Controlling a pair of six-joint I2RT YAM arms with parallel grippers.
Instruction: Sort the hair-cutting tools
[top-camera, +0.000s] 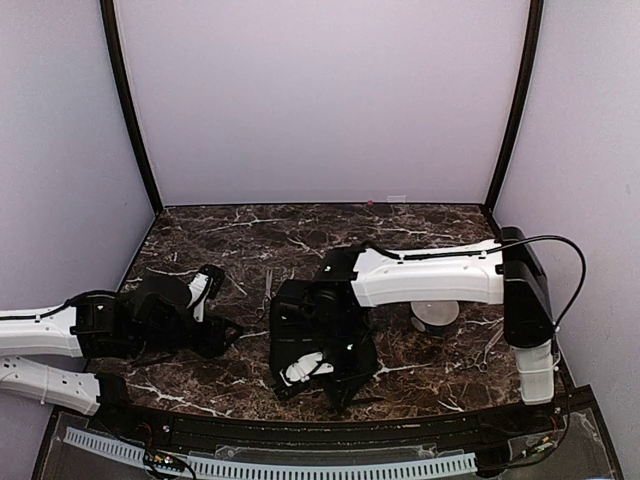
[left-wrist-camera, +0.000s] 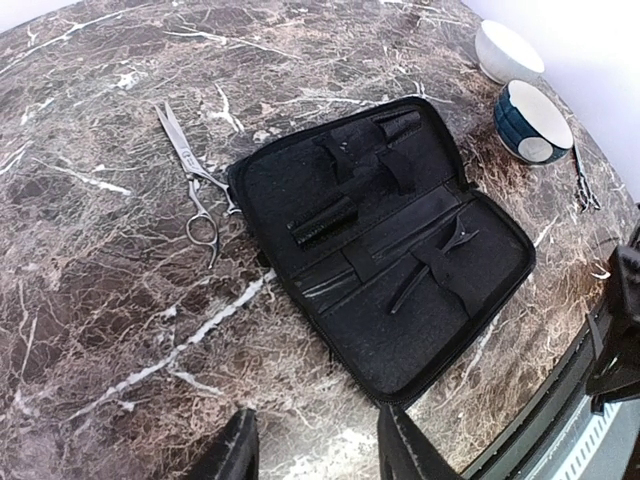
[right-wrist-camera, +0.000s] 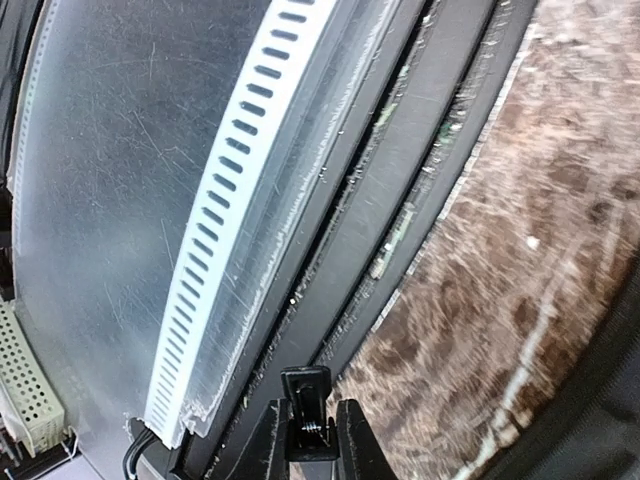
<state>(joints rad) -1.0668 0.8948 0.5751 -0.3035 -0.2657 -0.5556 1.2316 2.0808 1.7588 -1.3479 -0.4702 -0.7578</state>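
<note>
An open black zip case (left-wrist-camera: 400, 330) lies on the marble table, with a dark comb-like piece (left-wrist-camera: 322, 222) and a slim dark clip (left-wrist-camera: 432, 262) tucked under its straps. Silvery scissors (left-wrist-camera: 190, 178) lie just left of the case, also visible from above as the scissors (top-camera: 268, 293). Another thin pair of scissors (left-wrist-camera: 583, 185) lies near the bowls. My left gripper (left-wrist-camera: 318, 418) hovers open over bare marble at the case's near corner, holding nothing. My right gripper (right-wrist-camera: 308, 420) is shut on a small black spring clip (right-wrist-camera: 306, 395) above the table's front edge.
A white bowl (left-wrist-camera: 508, 48) and a blue-and-white bowl (left-wrist-camera: 533, 120) stand at the right. From above, the right arm (top-camera: 430, 278) reaches across the case and covers most of it. A perforated white cable rail (right-wrist-camera: 235, 210) runs along the front edge.
</note>
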